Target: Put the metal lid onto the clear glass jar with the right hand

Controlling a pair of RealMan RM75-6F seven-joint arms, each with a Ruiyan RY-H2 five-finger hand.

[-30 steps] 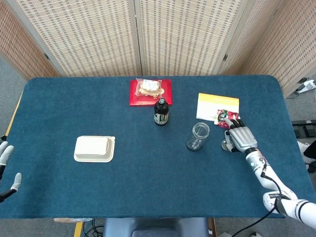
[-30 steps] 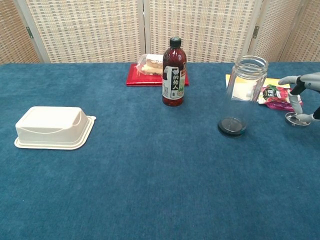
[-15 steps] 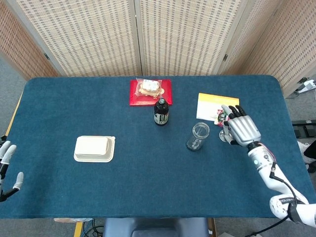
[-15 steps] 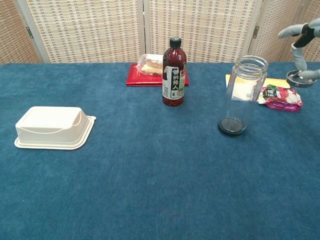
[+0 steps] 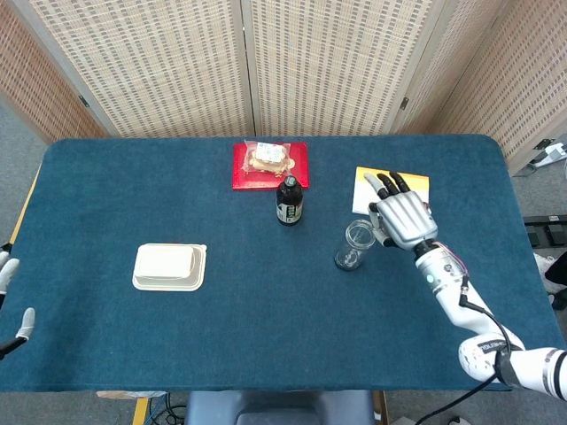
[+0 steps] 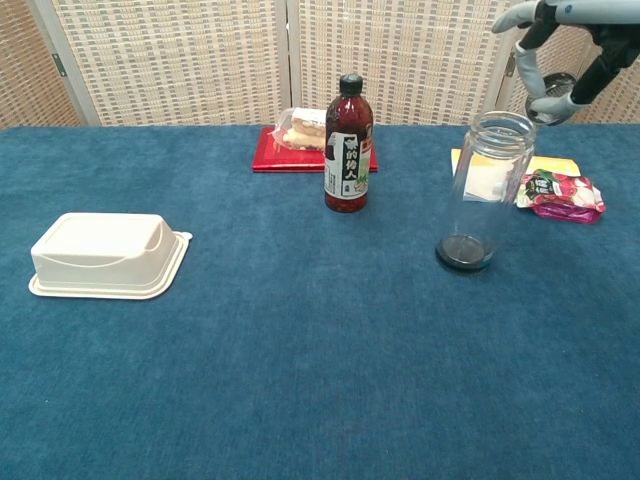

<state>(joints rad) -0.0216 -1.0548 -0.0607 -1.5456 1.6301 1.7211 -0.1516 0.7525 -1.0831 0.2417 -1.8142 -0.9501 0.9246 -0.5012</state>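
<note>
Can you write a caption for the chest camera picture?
Right hand holds round metal lid just above the clear glass jar.

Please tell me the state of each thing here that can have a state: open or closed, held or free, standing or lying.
Glass jar: upright, open, no lid on it.
Metal lid: held in the air by the right hand, beside the jar mouth.
Dark bottle: upright, capped.
White box: closed, flat on table.
Left hand: holds nothing.
</note>
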